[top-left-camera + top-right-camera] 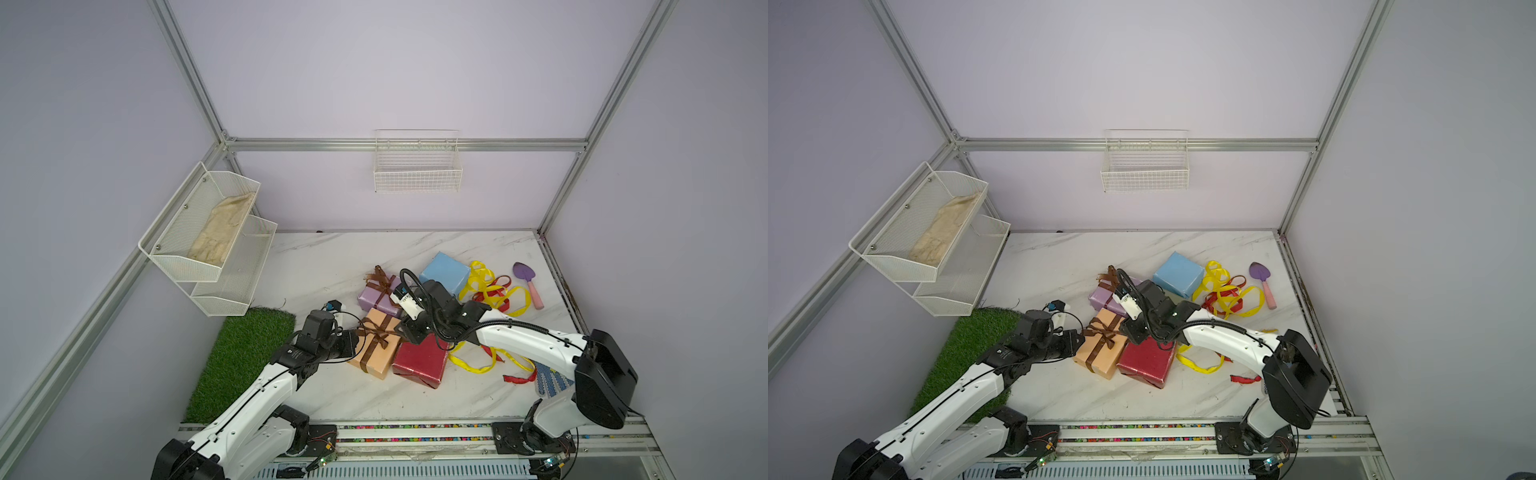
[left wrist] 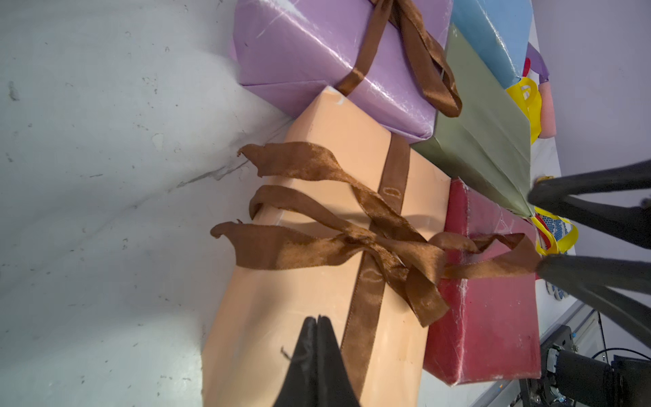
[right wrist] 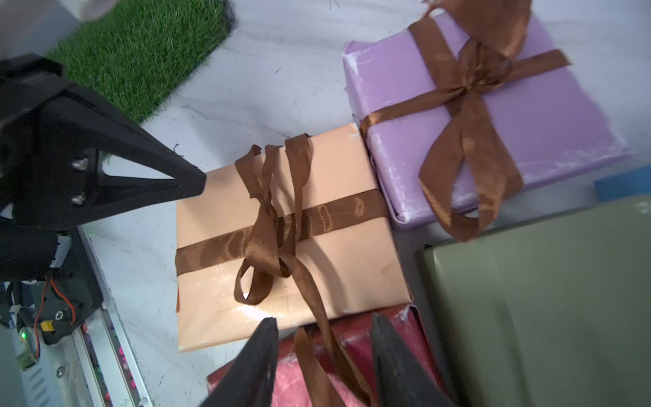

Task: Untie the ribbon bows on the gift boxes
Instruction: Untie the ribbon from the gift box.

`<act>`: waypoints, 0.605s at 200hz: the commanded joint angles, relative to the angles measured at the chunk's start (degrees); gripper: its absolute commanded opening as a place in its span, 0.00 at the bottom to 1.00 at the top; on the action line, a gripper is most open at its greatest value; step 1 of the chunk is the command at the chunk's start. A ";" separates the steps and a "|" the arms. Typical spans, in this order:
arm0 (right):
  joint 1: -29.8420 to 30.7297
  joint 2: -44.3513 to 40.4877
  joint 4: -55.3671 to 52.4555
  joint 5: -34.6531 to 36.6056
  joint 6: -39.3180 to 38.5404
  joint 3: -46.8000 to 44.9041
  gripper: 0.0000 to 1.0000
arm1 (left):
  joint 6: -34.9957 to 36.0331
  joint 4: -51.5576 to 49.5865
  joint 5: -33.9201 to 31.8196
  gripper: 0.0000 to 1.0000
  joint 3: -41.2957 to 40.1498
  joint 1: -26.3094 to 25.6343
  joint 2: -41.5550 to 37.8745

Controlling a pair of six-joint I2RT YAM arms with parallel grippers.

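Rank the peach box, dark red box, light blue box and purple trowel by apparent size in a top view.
Peach box and dark red box: too alike to rank, the red partly hidden.
Light blue box.
Purple trowel, smallest.

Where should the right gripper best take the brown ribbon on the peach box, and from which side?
Grip the long strand that runs from the knot onto the dark red box, well clear of the knot, coming from the red box's side. It lies loose between the open jaws of the right gripper, so a pull straight away from the knot probably loosens it.
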 commanded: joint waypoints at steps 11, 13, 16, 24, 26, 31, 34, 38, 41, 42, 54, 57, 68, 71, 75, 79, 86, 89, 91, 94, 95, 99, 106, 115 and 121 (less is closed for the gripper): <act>0.08 4.56 -1.17 -4.86 -4.28 2.75 0.47 | 1.50 -0.38 1.10 0.00 2.47 -1.92 0.18; 0.02 4.83 -1.24 -4.89 -4.32 2.89 0.47 | 1.58 -0.38 1.13 0.00 2.47 -2.06 0.30; 0.04 5.11 -1.26 -4.96 -4.44 3.02 0.47 | 1.64 -0.31 1.10 0.00 2.40 -2.26 0.51; 0.08 5.88 -1.35 -5.19 -4.83 3.21 0.46 | 1.85 -0.29 1.05 0.00 2.43 -2.80 0.99; 0.06 6.12 -1.35 -5.26 -4.92 3.29 0.46 | 1.90 -0.29 1.07 0.00 2.40 -2.96 1.14; 0.07 6.45 -1.28 -5.46 -4.99 3.33 0.46 | 2.02 -0.21 1.02 0.00 2.46 -3.33 1.44; 0.01 6.66 -1.27 -5.61 -5.12 3.38 0.46 | 2.04 -0.05 1.05 0.00 2.52 -3.50 1.59; 0.05 6.91 -1.22 -5.83 -5.28 3.43 0.46 | 2.12 0.03 0.94 0.00 2.48 -3.74 1.84; 0.06 7.03 -1.18 -6.00 -5.42 3.48 0.45 | 2.17 0.13 0.89 0.00 2.47 -3.91 1.97; 0.03 7.06 -1.14 -6.05 -5.47 3.48 0.45 | 2.15 0.18 0.88 0.00 2.47 -3.99 2.03; 0.05 7.55 -0.81 -6.37 -5.86 3.55 0.44 | 2.22 0.94 0.68 0.00 2.47 -4.70 2.73; 0.06 7.60 -0.75 -6.37 -5.94 3.57 0.44 | 2.22 1.19 0.66 0.00 2.47 -4.83 2.97; 0.01 7.97 -0.56 -6.20 -6.12 3.65 0.42 | 2.17 2.23 0.51 0.00 2.47 -5.28 3.85; 0.06 8.16 -0.50 -6.12 -6.10 3.71 0.40 | 2.13 2.48 0.52 0.00 2.47 -5.44 4.07; 0.09 8.22 -0.48 -5.96 -6.10 3.71 0.38 | 2.06 2.78 0.41 0.00 2.47 -5.55 4.43; 0.01 8.33 -0.35 -5.86 -6.07 3.78 0.36 | 2.00 3.01 0.30 0.00 2.59 -5.73 4.88; 0.05 8.39 -0.17 -5.64 -6.04 3.79 0.32 | 1.89 3.44 0.02 0.00 2.63 -5.88 5.58; 0.02 8.38 -0.06 -5.59 -6.04 3.76 0.29 | 1.82 3.63 -0.13 0.00 2.65 -5.98 5.82; 0.07 8.37 0.00 -5.51 -6.04 3.75 0.28 | 1.72 3.72 -0.30 0.00 2.65 -5.99 6.10; 0.01 8.35 0.16 -5.39 -6.00 3.66 0.25 | 1.63 3.83 -0.48 0.00 2.65 -6.07 6.39; 0.05 8.35 0.15 -5.35 -5.96 3.66 0.25 | 1.57 3.88 -0.55 0.00 2.65 -6.08 6.44; 0.01 8.27 0.29 -5.06 -5.83 3.55 0.21 | 1.48 4.08 -0.78 0.00 2.65 -6.15 6.83; 0.02 8.08 0.53 -4.52 -5.68 3.45 0.15 | 1.26 4.32 -1.17 0.00 2.60 -6.24 7.36; 0.03 7.59 0.75 -3.67 -5.43 3.11 0.08 | 1.08 4.37 -1.75 0.00 2.58 -6.34 7.84; 0.01 7.10 0.84 -3.14 -5.36 2.92 0.05 | 0.87 4.37 -2.11 0.00 2.48 -6.35 8.04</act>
